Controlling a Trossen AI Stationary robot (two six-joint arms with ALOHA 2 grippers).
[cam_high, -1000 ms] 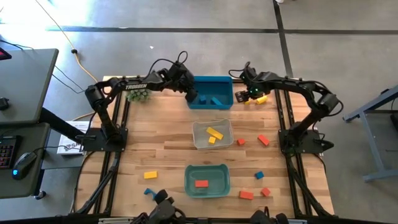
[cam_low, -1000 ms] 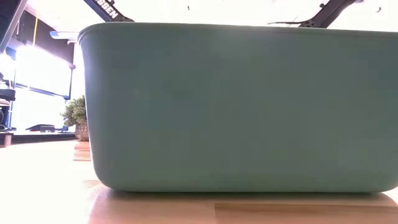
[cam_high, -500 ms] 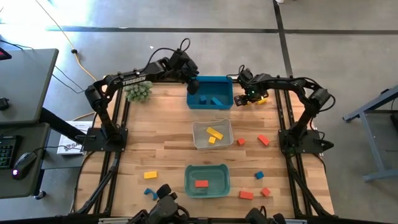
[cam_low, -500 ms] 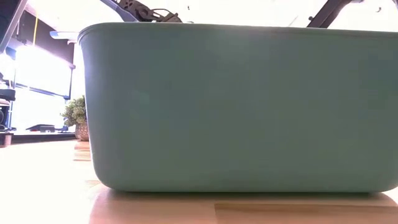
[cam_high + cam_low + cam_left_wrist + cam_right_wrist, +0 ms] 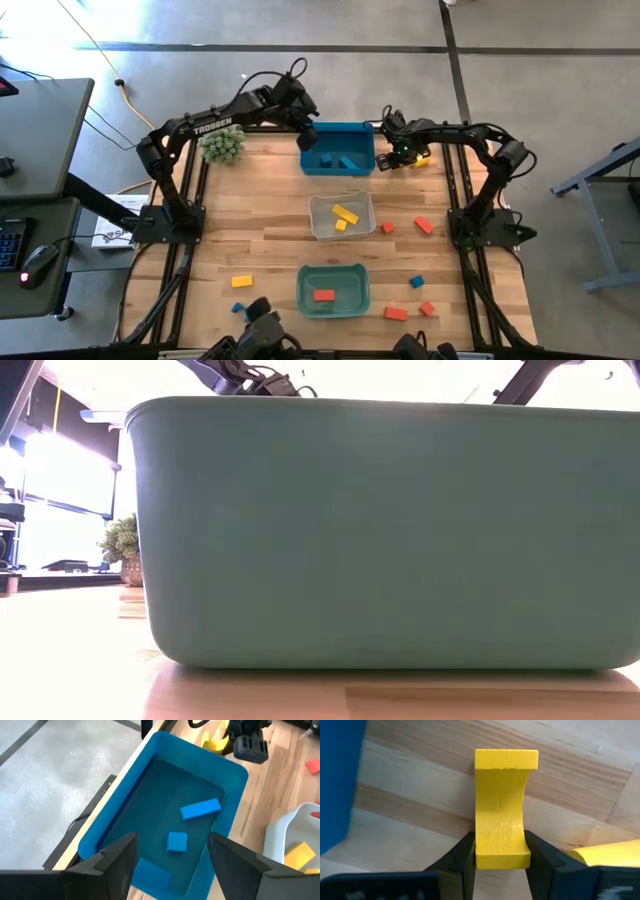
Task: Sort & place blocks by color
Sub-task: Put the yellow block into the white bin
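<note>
My right gripper (image 5: 404,153) is shut on a yellow block (image 5: 501,810) with one hollowed side, on the table just right of the blue bin (image 5: 338,150). A second yellow block (image 5: 605,852) lies beside it. My left gripper (image 5: 172,855) hangs open above the blue bin's far left corner (image 5: 307,135). Three blue blocks (image 5: 200,809) lie inside that bin. The clear bin (image 5: 342,200) holds two yellow blocks, and the teal bin (image 5: 333,272) holds one red block (image 5: 323,295). Red, blue and yellow blocks lie loose on the table. My right gripper pinches the yellow block's near end (image 5: 501,857) between its two fingers (image 5: 465,852), one on each long side. The fingers lie along the block. The block lies flat on the wooden table top.
A green spiky plant ball (image 5: 222,148) sits at the table's far left corner. Loose blocks lie right of the clear bin (image 5: 423,225), at the near right (image 5: 396,313) and at the near left (image 5: 242,281). In the low view the teal bin (image 5: 380,530) fills the picture.
My left gripper has risen out of the blue bin and drawn toward its far left corner, still open. My right gripper has stayed by the yellow block right of the blue bin.
</note>
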